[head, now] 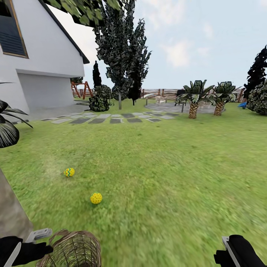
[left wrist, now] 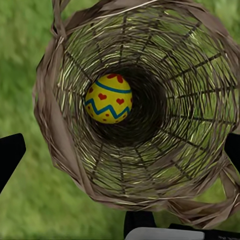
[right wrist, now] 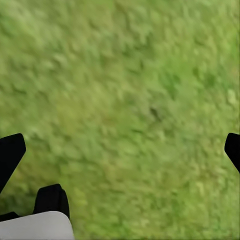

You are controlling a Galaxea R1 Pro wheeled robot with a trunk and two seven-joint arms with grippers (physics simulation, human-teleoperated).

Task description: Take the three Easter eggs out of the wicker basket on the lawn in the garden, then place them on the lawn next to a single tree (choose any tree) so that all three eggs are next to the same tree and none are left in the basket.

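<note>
On lawn (head: 167, 167): two eggs (head: 96, 198) out, third egg (left wrist: 108, 98) deep in basket (left wrist: 65, 145); both fingers spread, empty; next, reach in, pinch it.

Both arms sit low in the head view — left arm (head: 16, 250) at bottom-left corner, right arm (head: 241, 252) at bottom-right, black w/ grey plates. Left gripper (left wrist: 120, 150) fingertips show as black tips at far left & right edges of its wrist view — wide apart. Right gripper (right wrist: 120, 150) same, fingers spread wide.
</note>
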